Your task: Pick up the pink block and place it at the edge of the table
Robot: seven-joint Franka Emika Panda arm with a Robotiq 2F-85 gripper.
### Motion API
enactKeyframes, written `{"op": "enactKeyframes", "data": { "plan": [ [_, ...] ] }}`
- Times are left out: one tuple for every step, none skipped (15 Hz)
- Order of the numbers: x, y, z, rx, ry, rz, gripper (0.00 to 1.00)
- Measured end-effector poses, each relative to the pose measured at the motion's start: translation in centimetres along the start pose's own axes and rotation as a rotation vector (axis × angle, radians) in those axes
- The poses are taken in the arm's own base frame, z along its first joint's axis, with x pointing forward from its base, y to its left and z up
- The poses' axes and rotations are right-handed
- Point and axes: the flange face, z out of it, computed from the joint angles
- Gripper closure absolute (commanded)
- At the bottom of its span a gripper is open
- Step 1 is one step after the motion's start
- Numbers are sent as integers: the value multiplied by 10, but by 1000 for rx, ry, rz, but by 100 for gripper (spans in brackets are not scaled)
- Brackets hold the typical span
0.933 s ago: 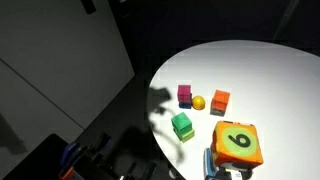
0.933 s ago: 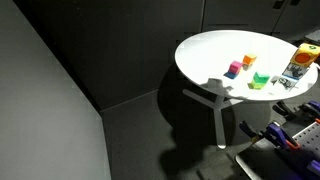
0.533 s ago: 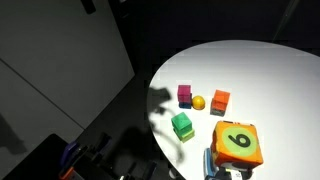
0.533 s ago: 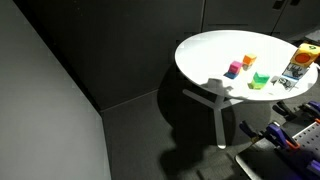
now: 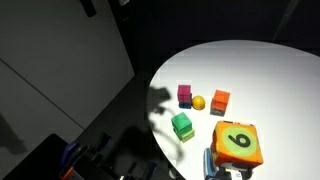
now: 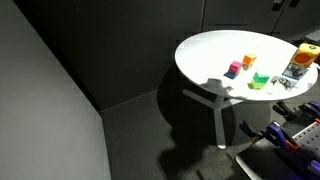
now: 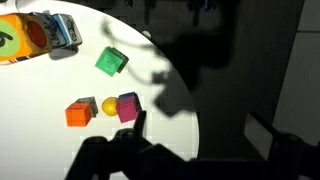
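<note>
Step in hand: the approach, with the grasp not yet begun. The gripper (image 7: 131,150) shows only as a dark outline at the lower edge of the wrist view. Its fingers are fully apart. It holds nothing visible and stands well above the table (image 5: 262,68).

The pink block (image 5: 185,95) rests on a blue block just beside the yellow ball (image 5: 198,102), on the side away from the orange cube (image 5: 220,101). Ball and block look nearly touching; contact cannot be confirmed. The green cube (image 5: 182,125) lies apart from the ball, and the big numbered box (image 5: 238,145) lies further from the ball, past the green cube. In the wrist view the pink block (image 7: 128,107) sits close to the curved rim, on the rim side of the ball.

Orientation: the block is a cube lying flat, one face up, so it has no long axis. In the wrist view its sides appear slightly turned.

Next move, as judged: descend over the block and close on the two faces not turned toward the ball, so that no finger pushes the ball.
</note>
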Motion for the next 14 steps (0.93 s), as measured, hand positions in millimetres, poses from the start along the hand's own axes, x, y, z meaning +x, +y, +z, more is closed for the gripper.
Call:
{"op": "enactKeyframes", "data": {
  "plan": [
    [2,-1,4,-3,-4,-3,0],
    [4,-3,8,-6,-7,-6,0],
    [6,-4,13,-12,-10,-8,0],
    [8,-6,19,-21,-14,-12,0],
    [11,-8,26,-30,-20,-15,0],
    [13,-9,32,-38,-27,-17,0],
    [15,-11,39,-46,-33,-20,0],
    [18,-12,46,-57,-38,-23,0],
    [22,-12,52,-68,-39,-20,0],
    [25,-13,60,-79,-38,-15,0],
    [28,-14,69,-90,-37,-10,0],
    [31,-14,77,-98,-34,-5,0],
    [34,-14,85,-104,-29,-1,0],
    [37,-13,94,-109,-22,3,0]
  ]
}}
